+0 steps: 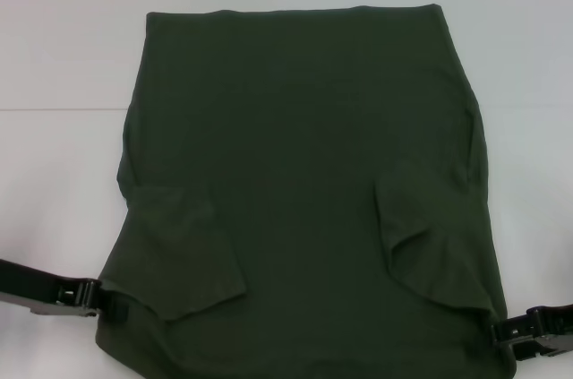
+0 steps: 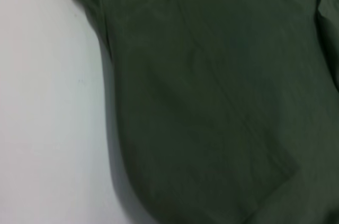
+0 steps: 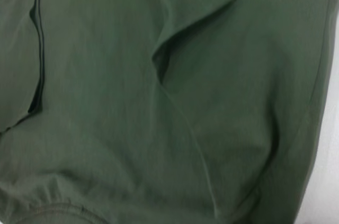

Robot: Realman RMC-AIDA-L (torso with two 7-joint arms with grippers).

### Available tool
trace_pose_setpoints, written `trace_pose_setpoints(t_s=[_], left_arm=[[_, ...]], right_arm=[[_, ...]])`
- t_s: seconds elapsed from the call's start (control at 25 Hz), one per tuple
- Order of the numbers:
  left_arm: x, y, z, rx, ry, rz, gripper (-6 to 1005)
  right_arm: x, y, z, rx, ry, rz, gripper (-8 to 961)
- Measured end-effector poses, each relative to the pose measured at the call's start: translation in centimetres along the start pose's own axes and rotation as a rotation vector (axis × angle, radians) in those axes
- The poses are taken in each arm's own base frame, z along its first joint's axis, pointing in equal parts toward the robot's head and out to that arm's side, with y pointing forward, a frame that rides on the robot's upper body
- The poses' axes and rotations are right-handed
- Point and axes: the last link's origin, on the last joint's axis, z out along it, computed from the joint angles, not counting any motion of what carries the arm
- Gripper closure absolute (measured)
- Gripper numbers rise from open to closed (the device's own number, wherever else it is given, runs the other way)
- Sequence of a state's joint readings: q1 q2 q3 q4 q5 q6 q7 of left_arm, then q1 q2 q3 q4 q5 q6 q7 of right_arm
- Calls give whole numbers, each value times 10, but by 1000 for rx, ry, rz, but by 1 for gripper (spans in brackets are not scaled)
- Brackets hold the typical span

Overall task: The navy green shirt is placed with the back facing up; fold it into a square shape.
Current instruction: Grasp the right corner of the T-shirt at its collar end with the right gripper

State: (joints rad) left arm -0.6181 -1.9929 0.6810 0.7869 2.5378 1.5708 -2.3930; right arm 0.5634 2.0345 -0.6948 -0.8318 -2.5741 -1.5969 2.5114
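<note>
The navy green shirt lies flat, plain side up, sleeves folded inward. The left gripper and right gripper meet its near corners, likely to lift them; jaw opening I cannot tell.

The navy green shirt lies flat on the table, sleeves folded inward, between the left end effector and right end effector.
</note>
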Motion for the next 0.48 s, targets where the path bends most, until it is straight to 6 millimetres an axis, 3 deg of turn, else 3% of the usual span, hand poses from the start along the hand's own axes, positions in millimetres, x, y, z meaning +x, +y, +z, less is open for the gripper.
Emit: trace_pose_setpoints(t_s=[0.48], left_arm=[[1, 0, -1, 0, 5, 1, 971]], right_arm=[[-2, 2, 4, 2, -4, -7, 85]])
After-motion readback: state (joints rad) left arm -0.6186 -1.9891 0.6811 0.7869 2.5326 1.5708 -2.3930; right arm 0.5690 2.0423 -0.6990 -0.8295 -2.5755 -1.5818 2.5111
